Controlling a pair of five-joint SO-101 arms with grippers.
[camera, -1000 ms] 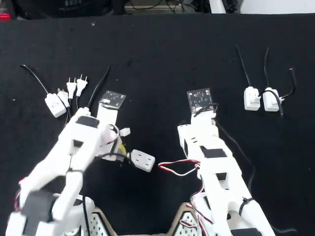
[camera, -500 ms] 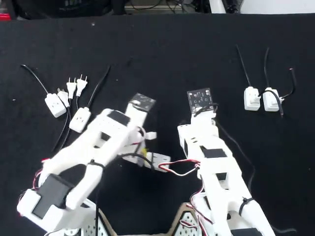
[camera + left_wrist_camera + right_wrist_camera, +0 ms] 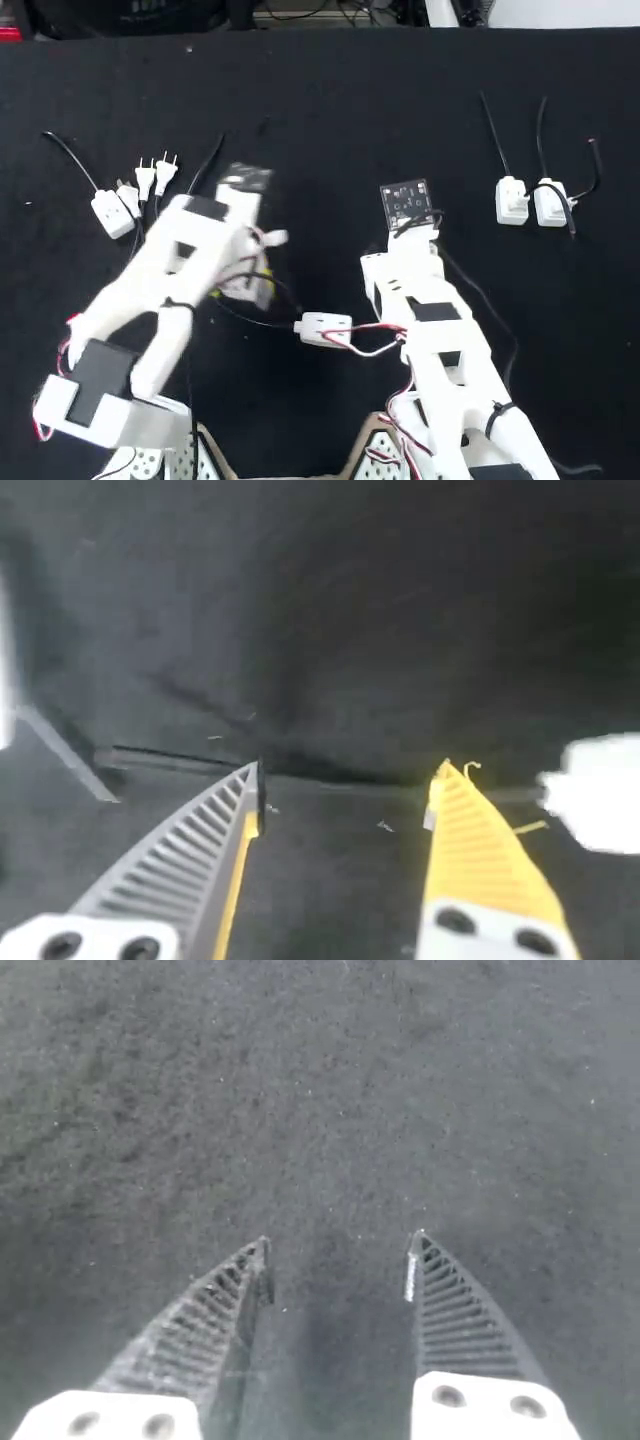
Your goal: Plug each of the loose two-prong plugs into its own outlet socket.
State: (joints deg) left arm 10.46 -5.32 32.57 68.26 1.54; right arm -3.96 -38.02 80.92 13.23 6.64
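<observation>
**Both grippers open and empty; socket lies between the arms**

The left gripper (image 3: pixel 345 780) is seen with jaws spread and nothing held, above the black table (image 3: pixel 330 100). The right gripper (image 3: pixel 335 1250) is likewise spread and empty. One white outlet socket (image 3: pixel 325 327) is lying between the two arms. Three loose two-prong plugs (image 3: pixel 156 172) are lying at the far left, beside a second socket (image 3: pixel 110 213).

Two white robot arms stand side by side, seen from above. The left arm (image 3: pixel 165 285) slants from its base at the near left up toward the middle, elbow bent. The left gripper (image 3: pixel 350 773) points downward, its grey and yellow ribbed fingers spread well apart. The right arm (image 3: pixel 432 325) stretches forward, leaning slightly left. The right gripper (image 3: pixel 338 1243) also points downward, its two ribbed fingers parted
</observation>
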